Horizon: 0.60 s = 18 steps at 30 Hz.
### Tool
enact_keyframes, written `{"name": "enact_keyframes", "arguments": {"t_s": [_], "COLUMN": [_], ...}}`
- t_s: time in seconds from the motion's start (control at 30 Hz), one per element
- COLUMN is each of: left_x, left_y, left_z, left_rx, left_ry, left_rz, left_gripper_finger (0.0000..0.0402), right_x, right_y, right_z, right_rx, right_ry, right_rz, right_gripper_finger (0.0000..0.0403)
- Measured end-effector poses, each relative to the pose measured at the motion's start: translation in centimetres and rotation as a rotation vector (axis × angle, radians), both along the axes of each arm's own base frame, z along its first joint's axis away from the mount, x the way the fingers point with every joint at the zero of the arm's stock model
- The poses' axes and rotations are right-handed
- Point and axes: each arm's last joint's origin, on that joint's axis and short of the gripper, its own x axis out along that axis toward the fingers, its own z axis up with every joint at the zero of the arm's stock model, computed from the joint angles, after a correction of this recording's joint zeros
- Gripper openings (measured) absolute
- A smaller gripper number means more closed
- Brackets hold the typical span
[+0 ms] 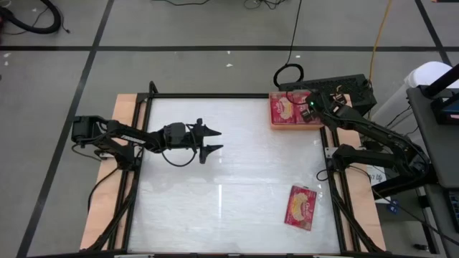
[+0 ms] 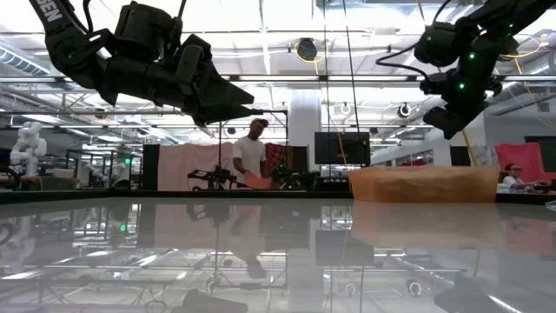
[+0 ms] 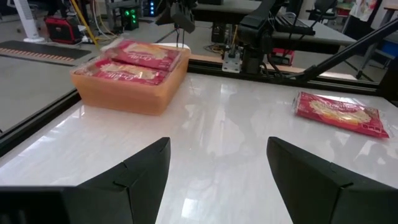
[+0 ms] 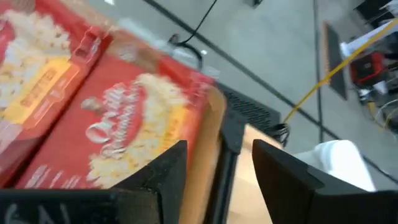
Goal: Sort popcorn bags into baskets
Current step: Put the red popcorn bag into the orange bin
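Note:
The orange basket stands at the table's far right corner and holds red popcorn bags, picture side up, lying flat side by side. One more popcorn bag lies flat on the tabletop near the right front. My right gripper hangs open just over the basket's right side, slanting down, with the bags under its fingers and nothing between them. My left gripper hovers open over the left middle of the table, pointing toward the right edge.
A black frame rail runs round the glossy white tabletop, which is bare between the two arms. Cables and a black box lie beyond the basket. A person stands in the room behind.

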Motion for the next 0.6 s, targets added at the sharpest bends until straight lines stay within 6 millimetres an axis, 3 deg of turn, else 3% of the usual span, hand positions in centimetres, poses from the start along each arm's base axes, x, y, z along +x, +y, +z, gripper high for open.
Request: {"name": "enact_keyframes", "arguments": {"t_s": [0.13,0.33,0.6], "left_x": [0.0,0.0,-0.1], "left_y": [0.0,0.1,0.3], "left_z": [0.0,0.0,0.0], "left_rx": [0.000,0.005,-0.005], "left_ry": [0.000,-0.001,-0.002], "left_rz": [0.000,0.001,0.014], "left_gripper_finger": [0.0271,0.0271,0.0271], "right_x": [0.2,1.8,2.2], "right_y": [-0.2,-0.6,-2.3], "right_z": [0.2,0.1,-2.6], "right_rx": [-0.021,0.112,0.244], "right_ry": [-0.037,-0.346,-0.254], "right_rz": [0.011,0.170,0.106], "right_gripper_finger": [0.0173,0.0141,0.0066]}}
